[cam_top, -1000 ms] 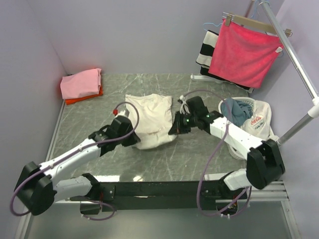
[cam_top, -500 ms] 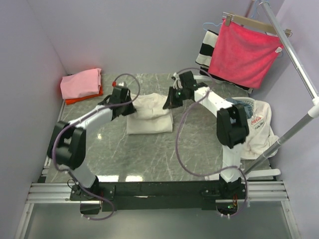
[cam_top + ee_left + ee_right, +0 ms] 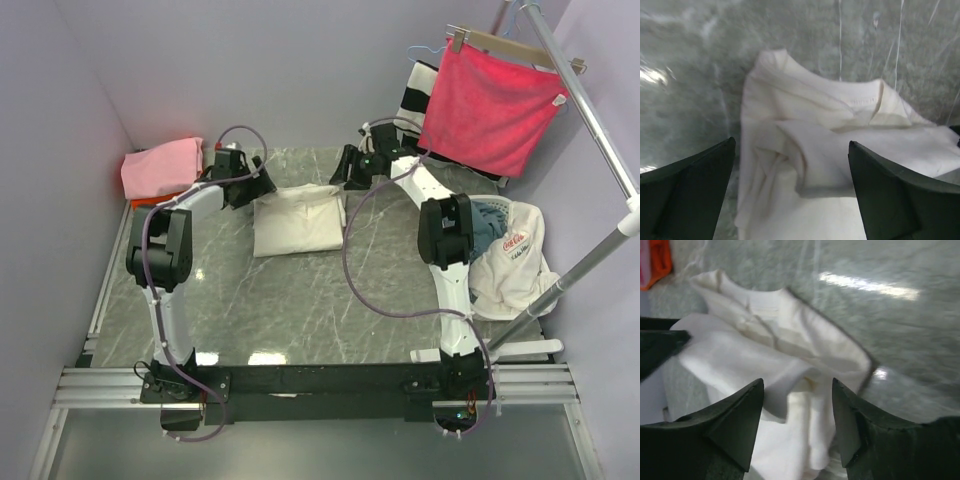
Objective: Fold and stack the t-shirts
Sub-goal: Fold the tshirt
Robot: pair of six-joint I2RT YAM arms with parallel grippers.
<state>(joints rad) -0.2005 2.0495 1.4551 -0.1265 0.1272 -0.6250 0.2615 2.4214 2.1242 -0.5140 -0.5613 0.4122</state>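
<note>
Item: cream tee (image 3: 298, 218), folded to a rough rectangle, flat on grey marbled tabletop (image 3: 300, 300), betw. the 2 grippers
L gripper (image 3: 255, 183): jaws spread wide, nothing held; tee's far-L corner just beside it, cloth filling its wrist view. R gripper (image 3: 345, 175): jaws apart, empty; tee's far-R corner just ahead & below. Pink tee (image 3: 160, 165) stacked on orange-red tee (image 3: 150, 202), both folded, out to L of L gripper, apart from cream tee
</note>
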